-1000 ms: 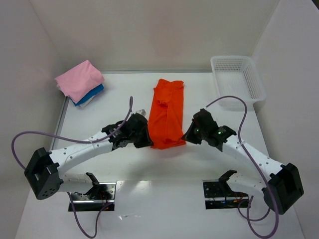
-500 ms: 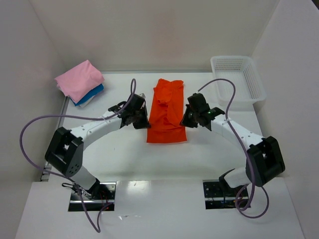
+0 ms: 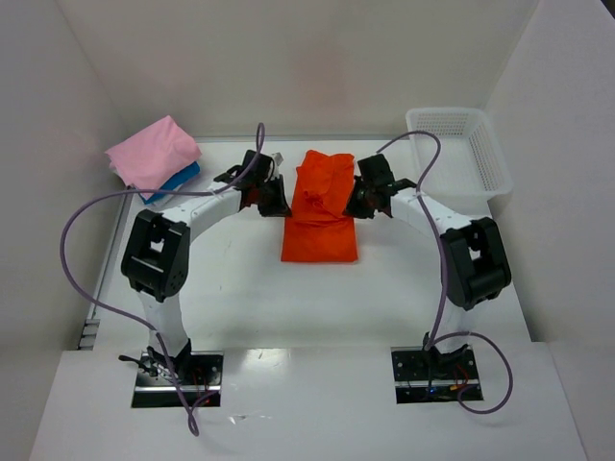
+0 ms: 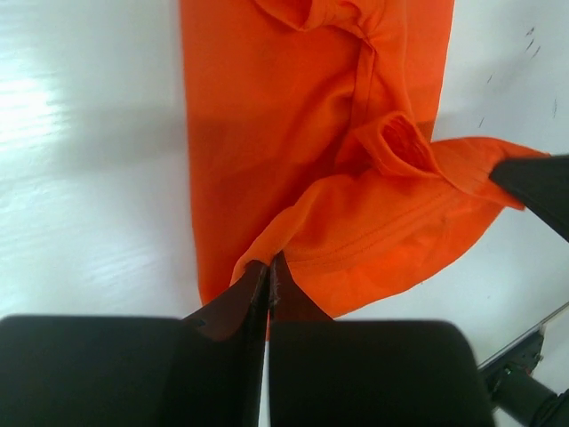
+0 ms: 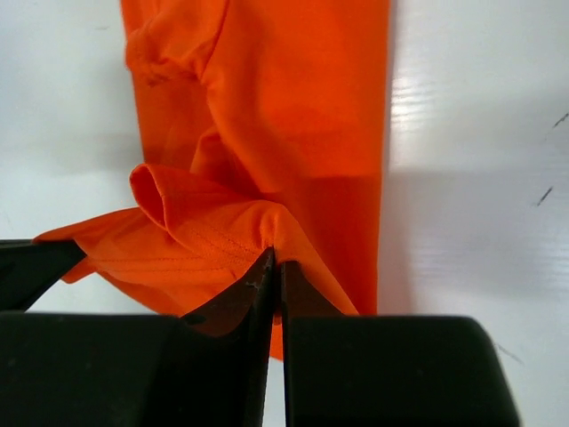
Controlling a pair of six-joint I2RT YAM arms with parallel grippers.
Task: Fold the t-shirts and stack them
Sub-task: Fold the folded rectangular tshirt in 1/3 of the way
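Note:
The bright orange t-shirt (image 3: 319, 230) lies as a long strip in the middle of the table. My left gripper (image 3: 274, 197) is shut on one corner of its hem (image 4: 268, 262). My right gripper (image 3: 357, 200) is shut on the other corner (image 5: 274, 258). Both hold the hem lifted and stretched between them above the flat part of the shirt (image 4: 267, 133), which also shows in the right wrist view (image 5: 302, 107). The light pink t-shirt (image 3: 154, 154) lies folded on the blue t-shirt (image 3: 181, 180) at the back left.
A white mesh basket (image 3: 457, 149) stands at the back right. White walls close the back and both sides. A white item (image 3: 163, 195) sticks out under the blue shirt. Both arms arch inward from their bases at the near edge.
Both grippers have carried the shirt's near hem away from me, from the near end to over its middle. The orange strip on the table has become shorter.

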